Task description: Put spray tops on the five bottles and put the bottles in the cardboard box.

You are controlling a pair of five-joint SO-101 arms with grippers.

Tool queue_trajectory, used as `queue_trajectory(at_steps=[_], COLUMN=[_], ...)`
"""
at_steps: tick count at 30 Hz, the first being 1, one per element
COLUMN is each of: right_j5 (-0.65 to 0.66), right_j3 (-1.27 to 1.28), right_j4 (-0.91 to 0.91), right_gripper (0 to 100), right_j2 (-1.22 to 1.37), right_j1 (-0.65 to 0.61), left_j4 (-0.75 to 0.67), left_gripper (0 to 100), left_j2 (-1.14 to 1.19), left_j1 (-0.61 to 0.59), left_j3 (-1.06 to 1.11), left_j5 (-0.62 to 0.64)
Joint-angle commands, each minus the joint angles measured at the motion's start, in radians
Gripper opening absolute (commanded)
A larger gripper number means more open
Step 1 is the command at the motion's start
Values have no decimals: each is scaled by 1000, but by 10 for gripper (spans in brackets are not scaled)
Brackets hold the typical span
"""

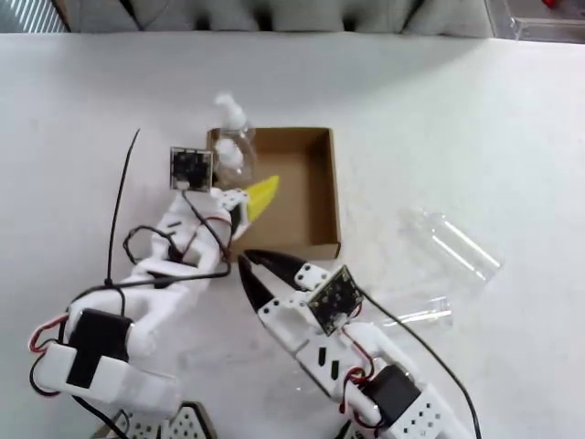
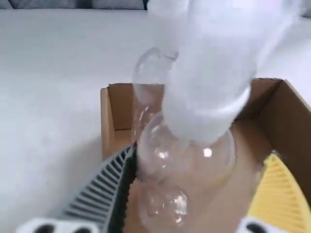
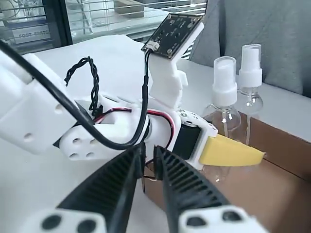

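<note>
Bottle (image 2: 170, 194): spray-topped, upright in the far-left corner of the cardboard box (image 1: 335, 183), beside a second topped bottle (image 3: 250, 82).
Left gripper (image 2: 201, 155): released; jaws spread around the bottle, grey finger touching.
Right gripper (image 3: 149, 155): closed, empty, by the near wall.
Risk: pulling back could drag the bottle, toppling both.

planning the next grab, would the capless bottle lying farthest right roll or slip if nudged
The bottle lies on its side and looks round, so a nudge would probably roll it. It seems clear and empty, so likely light and perhaps slippery to grip.
</note>
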Motion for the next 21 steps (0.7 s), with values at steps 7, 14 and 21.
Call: queue_trajectory(at_steps=[7, 14, 21], right_j5=[11, 11, 11], right_j3=[8, 8, 8], right_j4=[10, 10, 10], right_gripper=[15, 15, 15], right_j2=[-2, -2, -2], right_j1=[2, 2, 2], left_j4=[-11, -9, 204], left_gripper=[373, 370, 369], left_j2=[-8, -154, -363], left_j1=[2, 12, 8], left_j3=[6, 98, 144], left_j5=[11, 11, 5])
